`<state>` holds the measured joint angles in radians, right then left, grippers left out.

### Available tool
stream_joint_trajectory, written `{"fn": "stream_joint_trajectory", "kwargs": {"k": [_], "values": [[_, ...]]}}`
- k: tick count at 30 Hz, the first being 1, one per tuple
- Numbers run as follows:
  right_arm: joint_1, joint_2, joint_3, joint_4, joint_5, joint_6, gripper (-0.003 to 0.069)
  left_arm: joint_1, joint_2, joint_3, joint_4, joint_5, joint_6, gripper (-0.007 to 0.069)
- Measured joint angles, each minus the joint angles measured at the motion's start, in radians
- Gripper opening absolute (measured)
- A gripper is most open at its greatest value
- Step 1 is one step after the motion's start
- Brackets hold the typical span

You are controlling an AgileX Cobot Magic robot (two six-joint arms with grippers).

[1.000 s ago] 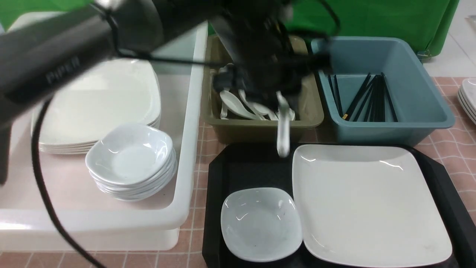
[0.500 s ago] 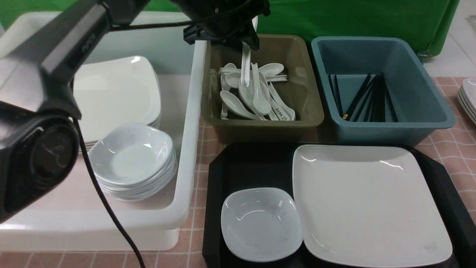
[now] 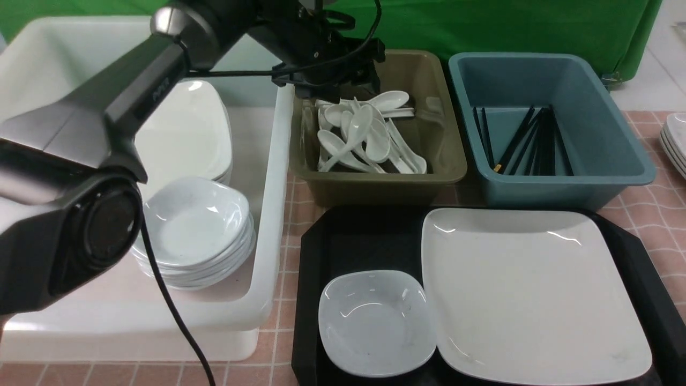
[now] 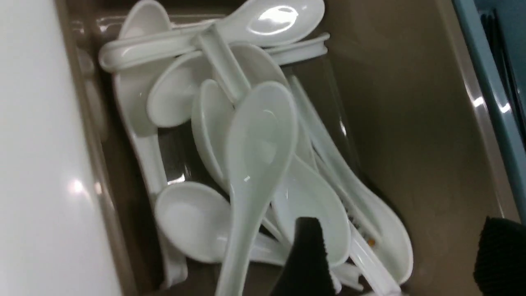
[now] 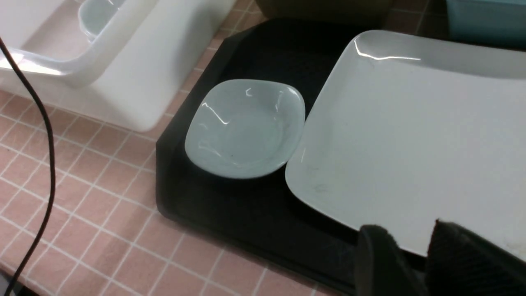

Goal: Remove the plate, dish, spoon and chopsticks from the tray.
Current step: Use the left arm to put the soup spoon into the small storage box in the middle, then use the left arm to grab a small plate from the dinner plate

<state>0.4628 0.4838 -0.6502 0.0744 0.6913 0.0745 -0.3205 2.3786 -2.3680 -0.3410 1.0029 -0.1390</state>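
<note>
The white plate (image 3: 530, 289) (image 5: 411, 135) and the small bluish dish (image 3: 375, 321) (image 5: 246, 127) sit side by side on the black tray (image 3: 353, 241) (image 5: 230, 205). The spoon (image 3: 360, 120) (image 4: 259, 135) lies bowl-up on top of other spoons in the olive tub (image 3: 445, 134) (image 4: 411, 123). My left gripper (image 3: 335, 88) (image 4: 400, 230) hangs open over that tub with nothing between its fingers. Black chopsticks (image 3: 528, 142) lie in the blue tub (image 3: 605, 128). In the right wrist view, my right gripper (image 5: 411, 238) hovers over the plate's near edge, narrowly open and empty.
A white bin (image 3: 268, 187) on the left holds a stack of square plates (image 3: 177, 145) and a stack of dishes (image 3: 195, 230). More plates (image 3: 676, 142) stand at the far right edge. The left arm's cable (image 3: 171, 311) hangs in front of the bin.
My left arm carried the spoon from above the tray back over the olive tub. Its jaws opened, and the spoon dropped onto the pile of spoons.
</note>
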Motion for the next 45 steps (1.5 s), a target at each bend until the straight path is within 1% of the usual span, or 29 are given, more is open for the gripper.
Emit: {"fn": "stream_joint_trajectory", "kwargs": {"k": [1,3,5,8,9,10,11,13,15,16,18,19,20,21,23,25,30,36,37,38,39,40,41,44,45], "values": [[0.000,0.000,0.000,0.000,0.001,0.000,0.0240,0.008,-0.009,0.000,0.000,0.039,0.001,0.0484],[0.000,0.000,0.000,0.000,0.003,0.000,0.0240,0.021,-0.030,0.000,-0.012,0.106,0.011,0.0424],[0.000,0.000,0.000,0.000,0.005,0.000,0.0240,0.038,-0.062,-0.009,-0.031,0.179,0.046,0.0304],[0.000,0.000,0.000,0.000,0.012,0.000,0.0240,0.049,-0.143,-0.009,-0.077,0.205,0.116,0.0093],[0.000,0.000,0.000,0.000,0.015,0.000,0.0240,0.049,-0.174,-0.007,-0.094,0.206,0.146,0.0052],[0.000,0.000,0.000,0.000,0.015,0.000,0.0240,0.049,-0.174,-0.007,-0.096,0.206,0.152,0.0052],[0.000,0.000,0.000,0.000,0.017,0.000,0.0240,0.042,-0.235,0.012,-0.115,0.206,0.196,0.0015],[0.000,0.000,0.000,0.000,0.019,0.000,0.0240,0.030,-0.296,0.063,-0.128,0.205,0.223,0.0006],[0.000,0.000,0.000,0.000,0.020,0.000,0.0240,0.009,-0.384,0.184,-0.137,0.203,0.237,0.0006],[0.000,0.000,0.000,0.000,0.020,0.000,0.0240,-0.011,-0.449,0.319,-0.139,0.203,0.249,0.0006],[0.000,0.000,0.000,0.000,0.020,0.000,0.0240,-0.042,-0.521,0.470,-0.138,0.204,0.278,0.0006],[0.000,0.000,0.000,0.000,0.020,0.000,0.0240,-0.046,-0.529,0.488,-0.138,0.206,0.278,0.0006],[0.000,0.000,0.000,0.001,0.020,0.000,0.0240,-0.078,-0.593,0.631,-0.136,0.213,0.312,0.0006],[0.000,0.000,0.000,0.001,0.020,0.000,0.0240,-0.101,-0.612,0.708,-0.136,0.219,0.322,0.0006],[0.000,0.000,0.000,0.001,0.019,-0.001,0.0240,-0.141,-0.631,0.806,-0.132,0.229,0.346,0.0006],[0.000,0.000,0.000,0.001,0.016,0.000,0.0240,-0.182,-0.627,0.857,-0.117,0.229,0.351,0.0006],[0.000,0.000,0.000,0.001,0.014,0.000,0.0240,-0.266,-0.564,0.849,-0.008,0.225,0.367,0.0018],[0.000,0.000,0.000,0.001,0.015,0.000,0.0240,-0.309,-0.457,0.754,0.143,0.221,0.418,0.0099],[0.000,0.000,0.000,0.001,0.015,0.000,0.0240,-0.311,-0.428,0.729,0.186,0.221,0.422,0.0130],[0.000,0.000,0.000,0.001,0.015,0.000,0.0240,-0.311,-0.428,0.725,0.192,0.221,0.422,0.0130],[0.000,0.000,0.000,0.001,0.015,0.000,0.0240,-0.311,-0.399,0.696,0.237,0.218,0.428,0.0171],[0.000,0.000,0.000,0.001,0.015,0.000,0.0240,-0.311,-0.387,0.688,0.250,0.217,0.427,0.0181],[0.000,0.000,0.000,0.001,0.016,0.000,0.0240,-0.311,-0.353,0.650,0.304,0.207,0.427,0.0231],[0.000,0.000,0.000,0.001,0.019,0.000,0.0240,-0.311,-0.310,0.612,0.341,0.190,0.455,0.0305],[0.000,0.000,0.000,0.001,0.020,0.000,0.0240,-0.311,-0.300,0.607,0.335,0.184,0.470,0.0323]]}}
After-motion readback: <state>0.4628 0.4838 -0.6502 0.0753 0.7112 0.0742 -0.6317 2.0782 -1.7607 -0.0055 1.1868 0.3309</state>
